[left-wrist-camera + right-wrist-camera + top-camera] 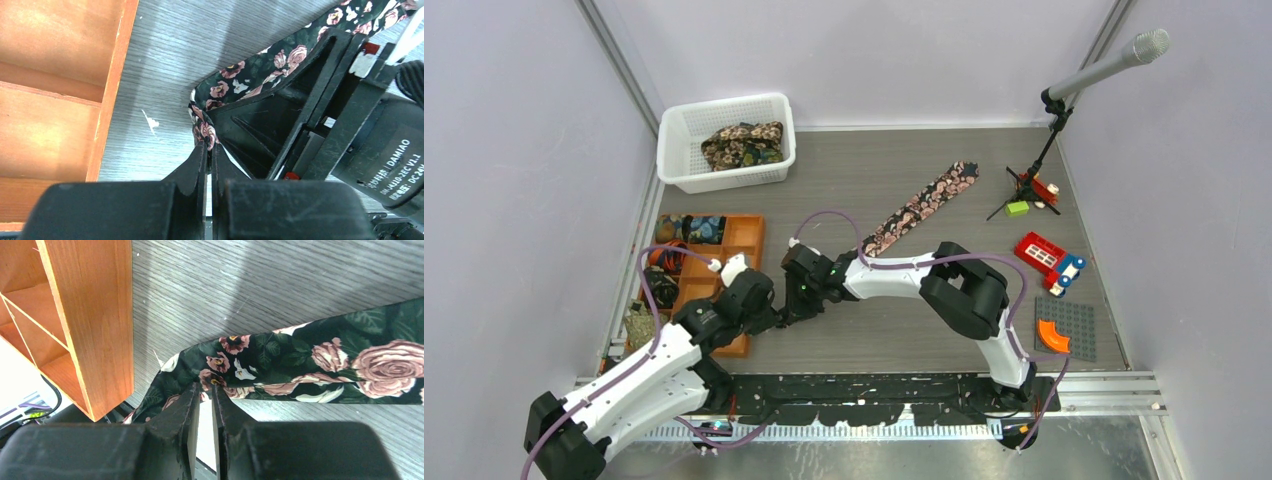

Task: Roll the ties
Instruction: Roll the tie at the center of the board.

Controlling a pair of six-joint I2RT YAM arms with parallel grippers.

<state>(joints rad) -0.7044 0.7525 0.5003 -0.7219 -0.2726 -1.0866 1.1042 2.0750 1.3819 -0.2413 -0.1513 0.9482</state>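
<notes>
A black tie with pink-cream flowers lies diagonally across the table, its wide end at the back right. Its near end is folded over beside the orange tray. My left gripper is shut on the folded near edge of this tie. My right gripper is closing on the same tie a little further along. Both grippers meet just right of the tray in the top view, the left and the right. More ties lie bunched in the white basket.
The orange compartment tray stands at the left with rolled ties in its cells. The white mesh basket is at the back left. A microphone stand, toy bricks and a grey baseplate are at the right.
</notes>
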